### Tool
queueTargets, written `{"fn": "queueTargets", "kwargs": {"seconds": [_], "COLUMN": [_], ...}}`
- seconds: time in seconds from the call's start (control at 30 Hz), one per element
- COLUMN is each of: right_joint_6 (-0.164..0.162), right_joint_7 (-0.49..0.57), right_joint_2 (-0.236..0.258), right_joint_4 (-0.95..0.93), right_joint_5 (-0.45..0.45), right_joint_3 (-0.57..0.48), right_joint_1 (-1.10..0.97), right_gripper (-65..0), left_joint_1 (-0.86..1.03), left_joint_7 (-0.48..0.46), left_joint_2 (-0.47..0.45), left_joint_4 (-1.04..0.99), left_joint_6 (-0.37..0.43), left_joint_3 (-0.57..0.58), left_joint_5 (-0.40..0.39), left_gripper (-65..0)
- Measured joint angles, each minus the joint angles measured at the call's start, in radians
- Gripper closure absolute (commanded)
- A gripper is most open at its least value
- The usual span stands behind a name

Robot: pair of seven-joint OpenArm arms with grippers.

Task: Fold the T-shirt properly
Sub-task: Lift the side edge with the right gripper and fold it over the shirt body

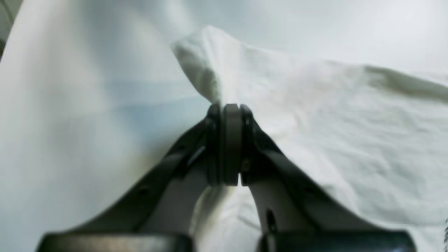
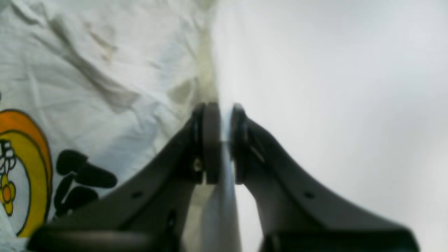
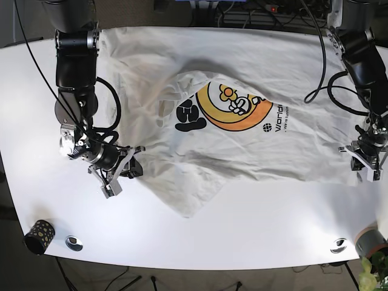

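The T-shirt [image 3: 242, 151] is soft white woven-looking cloth, matt and finely creased, with a flat printed graphic [image 3: 233, 109] in orange, yellow and black that sits smooth on the fabric. The tabletop [image 3: 254, 224] is smooth white with a faint sheen. The left gripper [image 1: 231, 108] and right gripper [image 2: 224, 108] look like dark matt plastic, their jaws faced with dull rubbery pads. At seven o'clock stands a black cup [image 3: 39, 235] with pale dots; beside it a shiny metal disc [image 3: 74, 242].
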Motion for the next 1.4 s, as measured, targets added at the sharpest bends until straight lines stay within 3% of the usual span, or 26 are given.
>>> {"fn": "queueTargets", "kwargs": {"seconds": [0.23,0.3,0.5,0.57,0.9,1.13,1.4], "right_joint_6": [-0.006,0.008,0.0,0.002,0.006,0.01,0.008], "right_joint_7": [-0.06,-0.078,-0.141,-0.149,-0.199,-0.194,-0.196], "right_joint_2": [0.013,0.017,0.034,0.034,0.034,0.026,0.027], "right_joint_4": [0.167,0.224,0.329,0.371,0.6,0.727,0.774], "right_joint_5": [-0.006,0.009,-0.009,-0.006,0.003,0.014,0.009], "right_joint_3": [0.014,0.058,0.149,0.156,0.205,0.246,0.277], "right_joint_1": [-0.076,-0.108,-0.169,-0.193,-0.356,-0.486,-0.594], "right_gripper": [-4.9,-4.9,-4.9,-4.9,-4.9,-4.9,-4.9], "left_joint_1": [0.083,0.103,0.154,0.18,0.294,0.385,0.484], "left_joint_7": [0.002,0.014,0.135,0.136,0.211,0.219,0.215], "left_joint_2": [0.005,0.007,0.003,0.004,0.005,0.038,0.058], "left_joint_4": [0.089,0.117,0.201,0.247,0.451,0.531,0.573], "left_joint_6": [-0.008,-0.005,0.0,-0.005,-0.007,-0.005,-0.082], "left_joint_3": [-0.03,-0.075,-0.136,-0.145,-0.156,-0.251,-0.299], "left_joint_5": [-0.005,-0.042,-0.143,-0.169,-0.171,-0.169,-0.174], "left_gripper": [0.0,0.0,0.0,0.0,0.0,0.0,0.0]}}
